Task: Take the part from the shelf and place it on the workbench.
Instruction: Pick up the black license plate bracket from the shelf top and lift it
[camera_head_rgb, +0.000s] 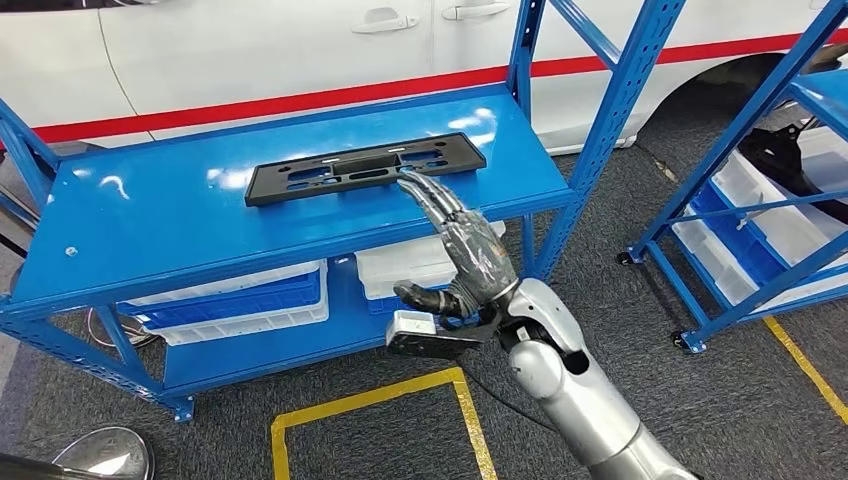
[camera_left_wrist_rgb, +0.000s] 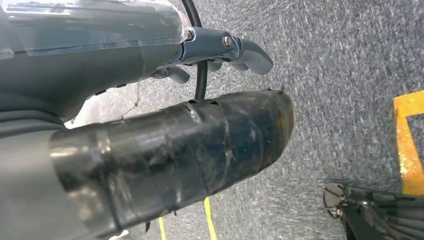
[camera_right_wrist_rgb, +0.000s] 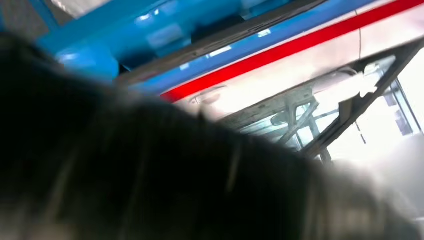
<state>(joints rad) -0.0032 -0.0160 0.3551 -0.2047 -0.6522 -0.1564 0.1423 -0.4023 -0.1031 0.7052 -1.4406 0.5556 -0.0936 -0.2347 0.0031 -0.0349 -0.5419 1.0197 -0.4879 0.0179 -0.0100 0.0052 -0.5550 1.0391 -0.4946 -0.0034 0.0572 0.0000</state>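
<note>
The right hand (camera_head_rgb: 470, 262) rises from the lower right of the head view on its silver arm (camera_head_rgb: 570, 400), palm turned toward the left of the frame. Its fingers (camera_head_rgb: 428, 198) are stretched out straight and apart, and they grasp nothing. The fingertips reach the near edge of the black part (camera_head_rgb: 365, 167); whether they touch it or only hover above it, I cannot tell. The thumb points to the lower left, away from the fingers.

The left hand (camera_left_wrist_rgb: 165, 135) is seen in the left wrist view, wrapped in dark tape, above the grey carpet (camera_left_wrist_rgb: 340, 100). Nothing is in it, and its darker fingers (camera_left_wrist_rgb: 240, 50) look bent inward, but how far they are closed I cannot tell.

The part is a flat, long black plate with several cut-outs. It lies on the top of the blue workbench (camera_head_rgb: 150, 220), in the upper middle of the head view, a little tilted.

Under the bench top stand white and blue bins (camera_head_rgb: 240, 300). Behind the bench is a white car (camera_head_rgb: 250, 50) with a red stripe. At the right edge stands a blue shelf rack (camera_head_rgb: 760, 210) with more bins. Yellow tape lines (camera_head_rgb: 370, 400) mark the carpet in the lower middle of the frame.
</note>
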